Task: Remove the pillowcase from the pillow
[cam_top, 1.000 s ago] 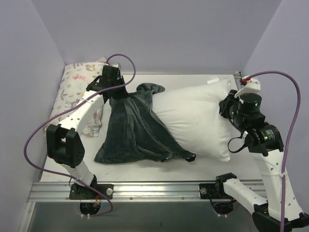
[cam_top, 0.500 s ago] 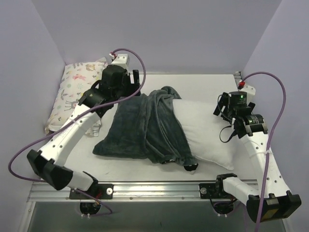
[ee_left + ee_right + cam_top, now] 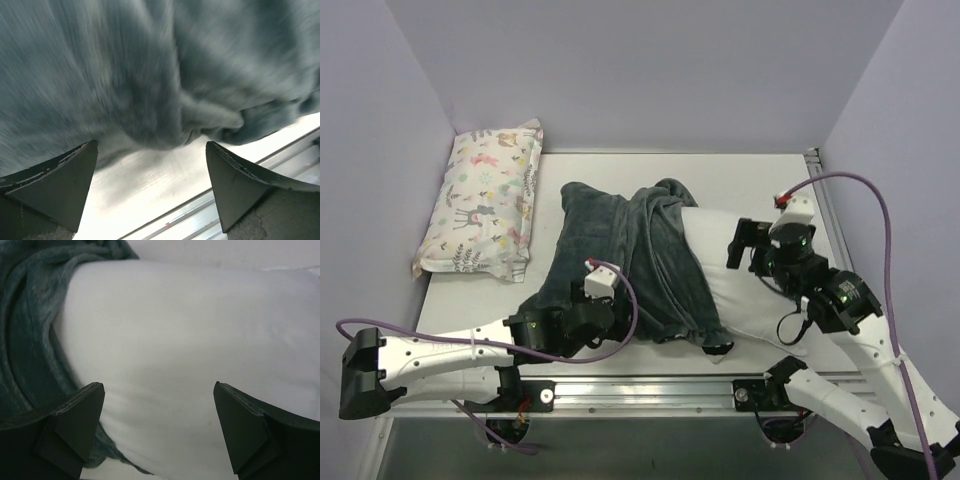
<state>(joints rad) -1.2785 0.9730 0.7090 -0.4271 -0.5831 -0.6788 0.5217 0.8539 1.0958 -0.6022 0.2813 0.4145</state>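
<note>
Nearest you, your left hand (image 3: 151,145) hangs spread and empty just above the near hem of the pillowcase (image 3: 620,250). That plush cover looks light and floppy and will likely bunch, so pinch a thick fold at the hem, not flat cloth. It lies mid-way across the counter (image 3: 740,175), long axis near to far, draped over the left end of the pillow (image 3: 748,300). Your right hand (image 3: 159,386), likewise spread and empty, hovers over the soft pillow, which runs from centre toward near right.

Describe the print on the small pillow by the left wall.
The small pillow: white with pastel animals and flowers; top external view shows it best.
</note>
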